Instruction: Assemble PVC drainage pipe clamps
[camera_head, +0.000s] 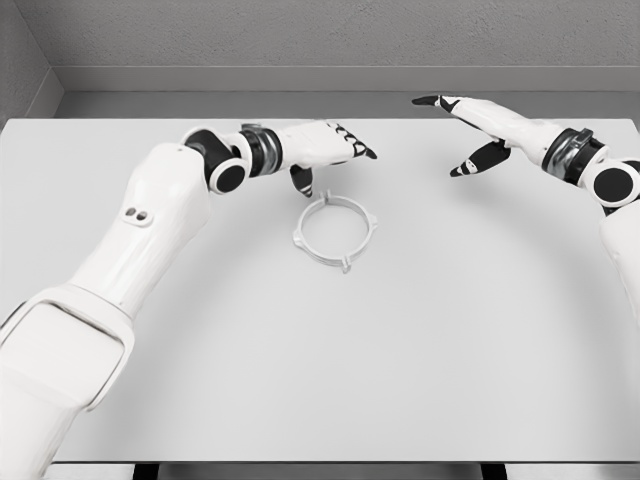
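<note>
Since only one clamp ring lies on the white table, a little left of centre, assembly can hardly have begun; I count one ring with small lugs around its rim, and no pipe or second half. Just behind it, the left hand hovers with fingers extended and thumb pointing down at the ring's far edge, seemingly poised to pinch it, though contact is hard to judge from this angle. Farther back on the right, the right hand hangs spread and empty, well apart, probably waiting.
</note>
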